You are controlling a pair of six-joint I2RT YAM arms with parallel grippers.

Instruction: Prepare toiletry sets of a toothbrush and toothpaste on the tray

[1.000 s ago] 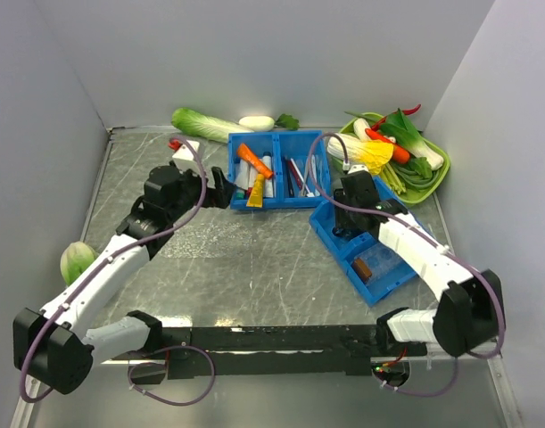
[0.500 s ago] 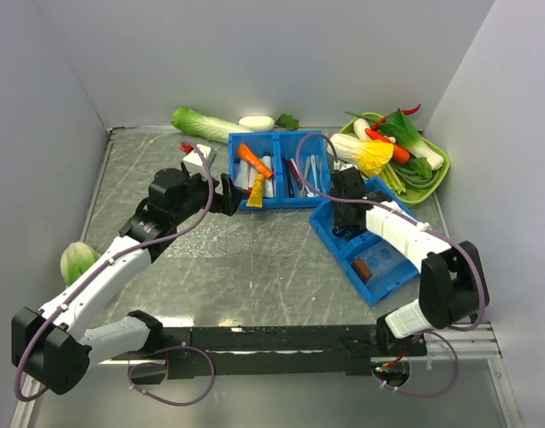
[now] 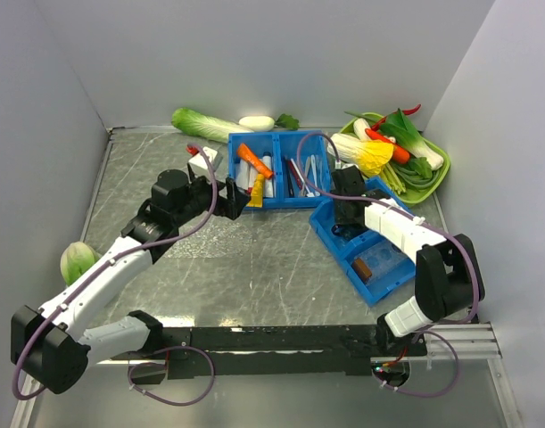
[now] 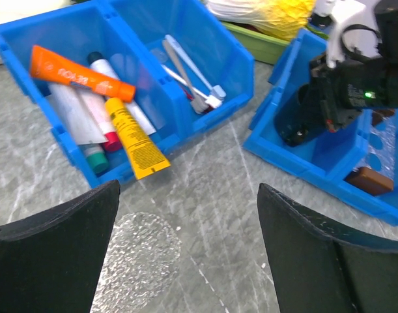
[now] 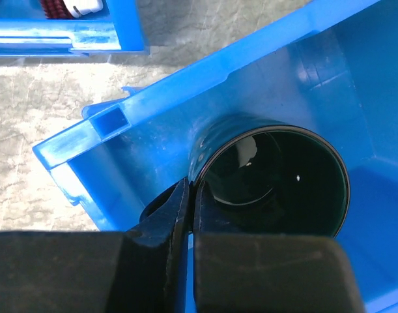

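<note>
**Toothpaste, two tubes.** A yellow tube (image 4: 135,140) and an orange tube (image 4: 78,74), both in the left compartment of the double blue bin (image 4: 234,62). The orange tube lies across the white tubes (image 4: 71,114). The yellow tube slants down, its flat end jutting over the bin's front wall.

**Toothbrush** (image 3: 289,176). Dark red and thin, in the right compartment of the same bin, among the pale brushes (image 4: 192,68).

**Tray** (image 3: 187,242). A faint frosted patch on the surface (image 3: 263,267), in front of the double bin and apart from it.

**Left gripper** (image 4: 185,215). Fingers spread wide with nothing between them. It is above the surface, between the tray and the double bin, facing the bin.

**Right gripper** (image 5: 191,189). Fingers pressed together on the rim wall of a black cup (image 5: 277,176), one finger outside and one inside. The cup sits in one end of the angled blue bin (image 5: 88,137), just right of the double bin.

**Brown block** (image 4: 368,181). At the other end of the angled bin.

**Green dish** (image 3: 437,174). Heaped with vegetables, far right corner.

**Long cabbage** (image 3: 205,123). Against the back wall.

**Round cabbage** (image 3: 76,260). At the left edge.
</note>
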